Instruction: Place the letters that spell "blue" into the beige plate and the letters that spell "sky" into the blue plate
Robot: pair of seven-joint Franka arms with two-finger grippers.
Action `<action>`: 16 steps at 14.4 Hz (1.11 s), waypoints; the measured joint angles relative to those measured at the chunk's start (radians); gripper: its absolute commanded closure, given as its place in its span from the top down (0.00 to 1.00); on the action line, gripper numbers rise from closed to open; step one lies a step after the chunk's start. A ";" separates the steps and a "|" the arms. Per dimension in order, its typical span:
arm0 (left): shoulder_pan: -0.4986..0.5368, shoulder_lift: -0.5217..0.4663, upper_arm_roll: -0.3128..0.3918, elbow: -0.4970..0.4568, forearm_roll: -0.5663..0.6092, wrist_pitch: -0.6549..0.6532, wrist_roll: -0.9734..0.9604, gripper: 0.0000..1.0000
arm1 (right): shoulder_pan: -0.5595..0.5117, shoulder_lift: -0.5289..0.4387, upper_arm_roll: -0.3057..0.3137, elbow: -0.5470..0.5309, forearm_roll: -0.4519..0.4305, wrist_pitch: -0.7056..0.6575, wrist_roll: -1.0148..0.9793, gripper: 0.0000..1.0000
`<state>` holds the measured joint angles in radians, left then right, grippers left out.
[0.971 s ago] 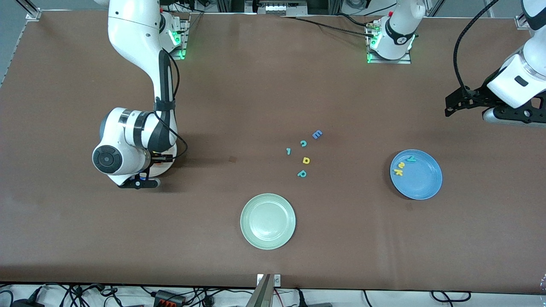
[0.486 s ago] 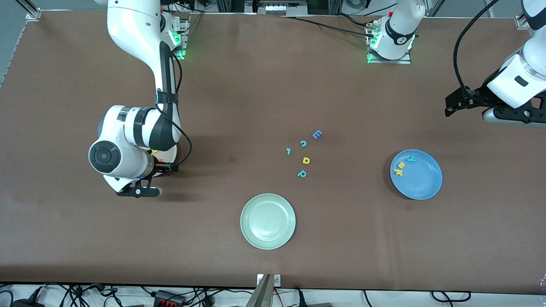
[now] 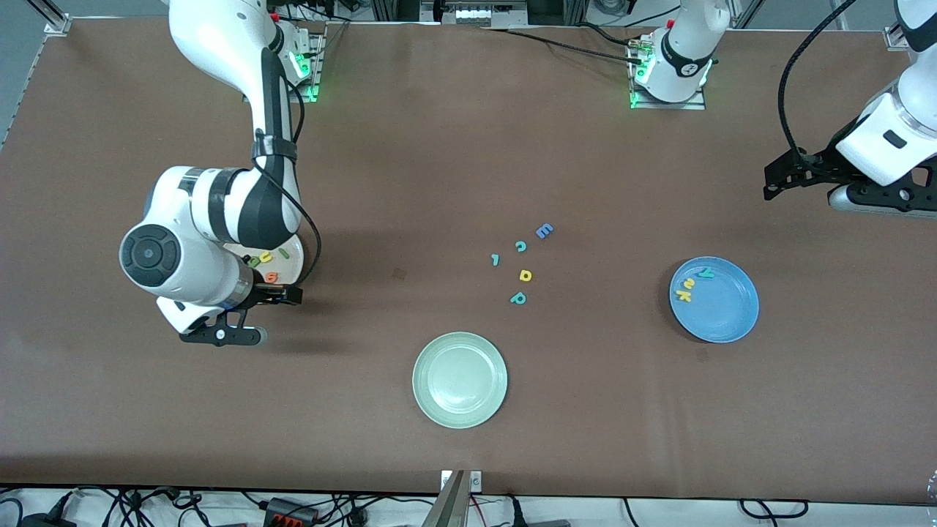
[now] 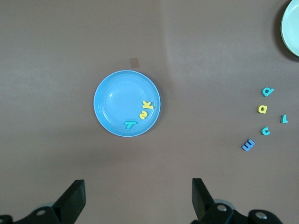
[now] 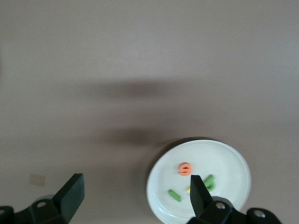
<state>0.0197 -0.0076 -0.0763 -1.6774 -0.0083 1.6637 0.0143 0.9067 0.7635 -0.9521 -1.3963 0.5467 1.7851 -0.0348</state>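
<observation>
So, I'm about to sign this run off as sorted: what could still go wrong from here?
1. The right gripper is open well above the beige plate; a careless swing might nudge it and scatter the orange e.
2. Leftover letters, like the blue E, lie loose mid-table; a later pick might wrongly add one to the blue plate.
3. The left gripper waits open, high above.

High front camera facing the robots, whole table, left wrist camera looking down on blue plate [image 4: 126,103], right wrist camera down over beige plate [image 5: 229,158], both plates in front view too
</observation>
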 measured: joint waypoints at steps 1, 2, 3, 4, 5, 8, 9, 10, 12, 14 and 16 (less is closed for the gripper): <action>0.000 0.000 0.000 0.000 0.000 0.000 0.000 1.00 | -0.005 -0.026 0.004 0.008 -0.043 -0.008 0.000 1.00; 0.000 0.000 0.000 0.000 0.000 0.000 0.000 1.00 | -0.010 -0.059 0.018 0.012 -0.091 -0.017 0.003 1.00; 0.000 0.000 0.000 0.000 0.000 0.000 0.000 1.00 | -0.017 -0.096 0.038 0.014 -0.127 -0.022 0.024 1.00; 0.000 0.000 0.000 0.000 0.000 0.000 0.000 1.00 | -0.028 -0.130 0.057 0.014 -0.151 -0.032 0.053 1.00; 0.000 0.000 0.000 0.000 0.000 0.000 0.000 1.00 | -0.048 -0.162 0.078 0.015 -0.170 -0.061 0.083 1.00; 0.000 0.000 0.000 0.000 0.000 0.000 0.000 1.00 | -0.170 -0.235 0.163 0.054 -0.207 -0.158 0.109 1.00; 0.000 0.000 0.000 0.000 0.000 0.000 0.000 1.00 | -0.230 -0.250 0.210 0.085 -0.221 -0.196 0.109 1.00; 0.000 0.000 0.000 0.000 0.000 0.000 0.000 1.00 | -0.294 -0.264 0.265 0.114 -0.242 -0.224 0.109 1.00; 0.000 0.000 0.000 0.000 0.000 0.000 0.000 1.00 | -0.394 -0.288 0.361 0.146 -0.297 -0.236 0.109 1.00; 0.000 0.000 0.000 0.000 0.000 0.000 0.000 1.00 | -0.477 -0.311 0.452 0.156 -0.348 -0.237 0.113 1.00; 0.000 0.000 0.000 0.000 0.000 -0.001 0.000 1.00 | -0.566 -0.337 0.543 0.160 -0.397 -0.227 0.113 1.00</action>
<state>0.0202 -0.0077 -0.0762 -1.6773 -0.0083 1.6630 0.0143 0.3409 0.4263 -0.4092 -1.2365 0.1500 1.5582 0.0786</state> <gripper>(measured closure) 0.000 0.000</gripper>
